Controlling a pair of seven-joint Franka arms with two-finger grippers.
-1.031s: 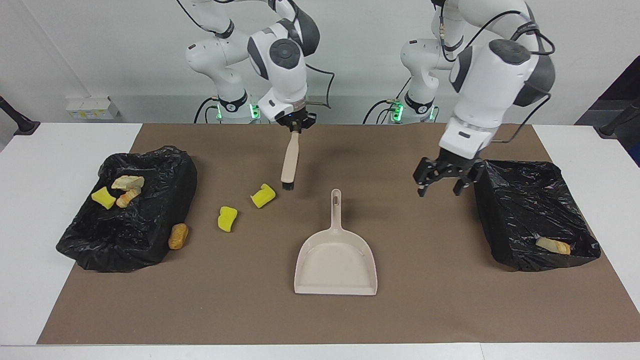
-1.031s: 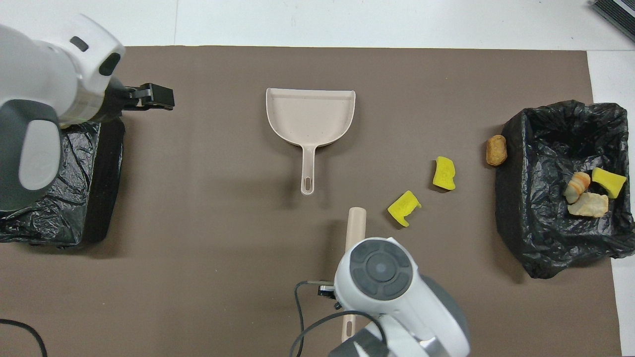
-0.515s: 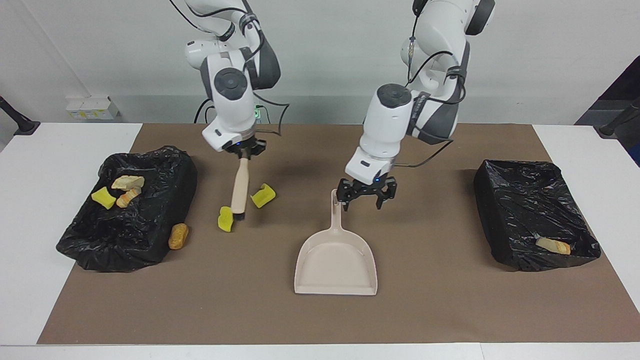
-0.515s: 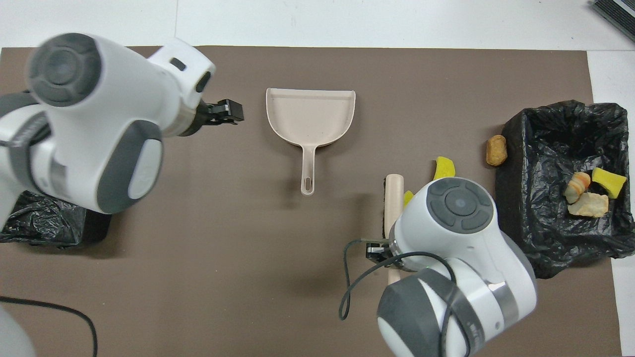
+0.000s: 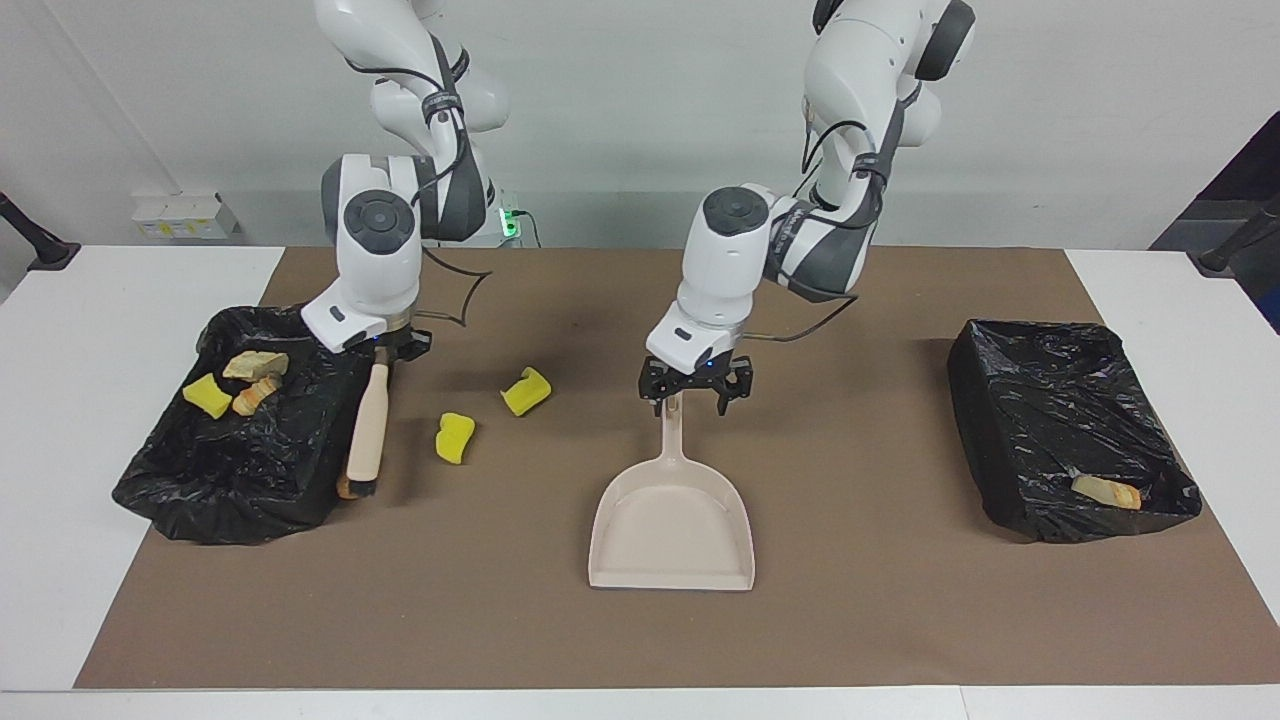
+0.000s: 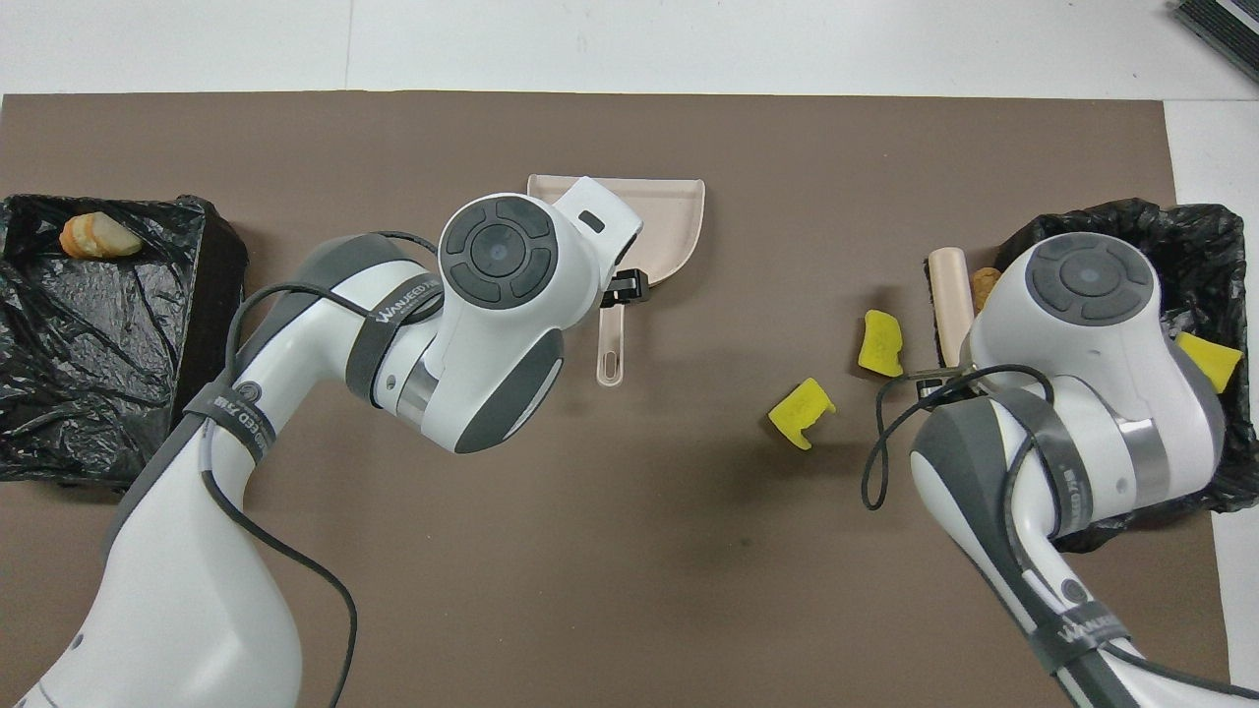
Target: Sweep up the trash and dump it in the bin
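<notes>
facing view: my right gripper [image 5: 383, 348] is clamped on the top of the brush [image 5: 367, 433] handle, right beside the black-lined bin [image 5: 170, 470] at the right arm's end of the table. the brush hangs tilted, and its bristle end is down at the brown lump [image 5: 344, 487] that sits against the bin's wall. two yellow sponge chunks [image 5: 455, 437] [image 5: 526, 390] lie loose on the brown mat [image 5: 900, 600], between that bin and the dustpan [image 5: 672, 525]. more scraps [image 5: 237, 381] sit inside the bin. my left gripper [image 5: 696, 389] has its fingers apart, well above the top of the dustpan's handle, not closed on it. the second bin [image 5: 1010, 390] at the left arm's end holds one bread lump [image 5: 1105, 491].

overhead view: my left arm's wrist covers the near part of the dustpan [image 6: 679, 211]; the handle's tip pokes out below it. cannot tell finger state from here. my right arm covers much of the bin [image 6: 1210, 221], with the brush [image 6: 950, 295] handle showing beside it next to the brown lump [image 6: 984, 283]. both sponge chunks [image 6: 880, 342] [image 6: 801, 412] are in the open on the mat [image 6: 590, 551].
</notes>
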